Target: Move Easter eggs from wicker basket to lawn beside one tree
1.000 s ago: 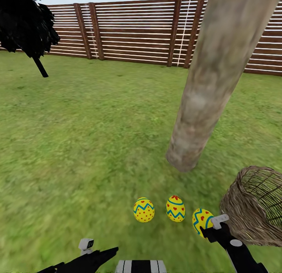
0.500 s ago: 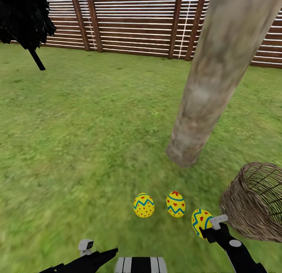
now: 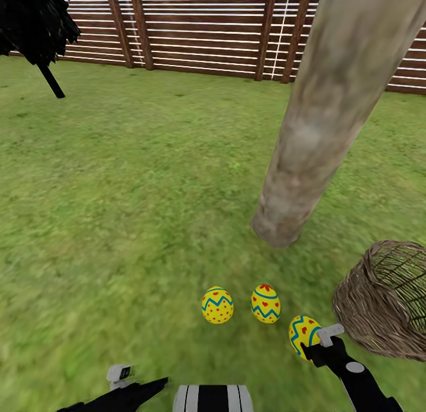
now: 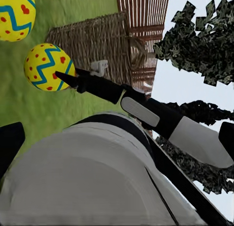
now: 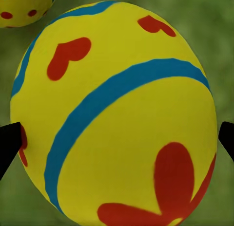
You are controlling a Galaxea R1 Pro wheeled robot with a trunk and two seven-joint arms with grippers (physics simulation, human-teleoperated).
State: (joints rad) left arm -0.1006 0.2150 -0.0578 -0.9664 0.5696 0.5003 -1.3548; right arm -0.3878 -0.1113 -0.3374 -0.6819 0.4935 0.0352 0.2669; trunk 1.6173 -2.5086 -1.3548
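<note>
Two Easter eggs on the lawn [image 3: 118, 211] just short of the pale tree trunk [image 3: 319, 122]: dotted egg [image 3: 217, 305] and heart egg [image 3: 265, 303] upright, long axes vertical, pointed ends up. Third egg [image 3: 305, 333] nearest the wicker basket [image 3: 378, 308], tilted, held between the spread fingertips of the right end effector [image 3: 319, 341]. Basket standing upright, mouth facing up; left end effector [image 3: 133, 388] low by the chest, grip state impossible to tell.

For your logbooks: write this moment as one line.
eggs: two on lawn, one held | tree: near | basket: upright | right pincer: around egg
</note>
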